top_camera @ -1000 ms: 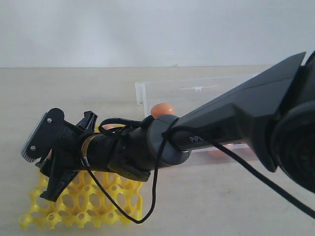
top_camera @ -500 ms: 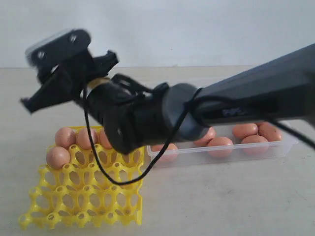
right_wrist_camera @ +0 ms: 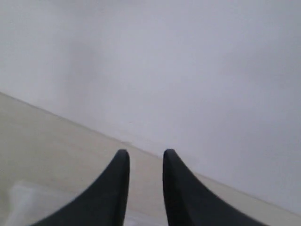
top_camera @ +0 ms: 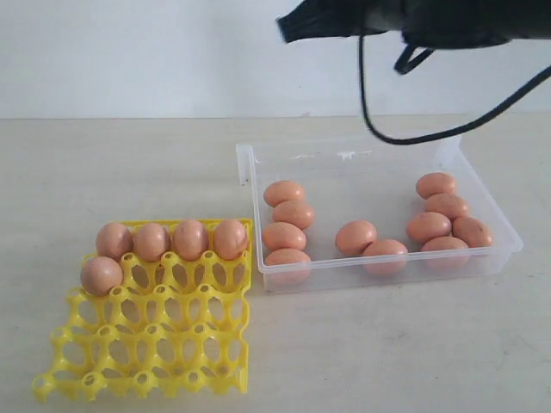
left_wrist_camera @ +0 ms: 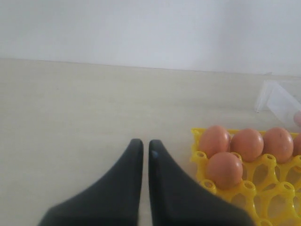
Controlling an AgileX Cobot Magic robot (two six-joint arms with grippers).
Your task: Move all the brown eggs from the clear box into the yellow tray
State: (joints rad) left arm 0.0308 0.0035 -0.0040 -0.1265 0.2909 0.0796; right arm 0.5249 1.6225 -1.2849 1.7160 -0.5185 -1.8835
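Observation:
Five brown eggs sit in the yellow tray at the front left: four along its back row and one in the second row's left cup. Several more brown eggs lie in the clear box to its right. My right arm shows only as a black shape at the top edge, above the box. The right gripper is open and empty, facing the wall. My left gripper is shut and empty, just left of the tray and its eggs.
The beige table runs back to a plain white wall. A black cable loops down from the right arm above the box's far side. A corner of the clear box shows in the left wrist view.
My right arm has lifted from low over the tray and swung up and right to the top edge. The tray and the box, hidden behind it before, now show in full.

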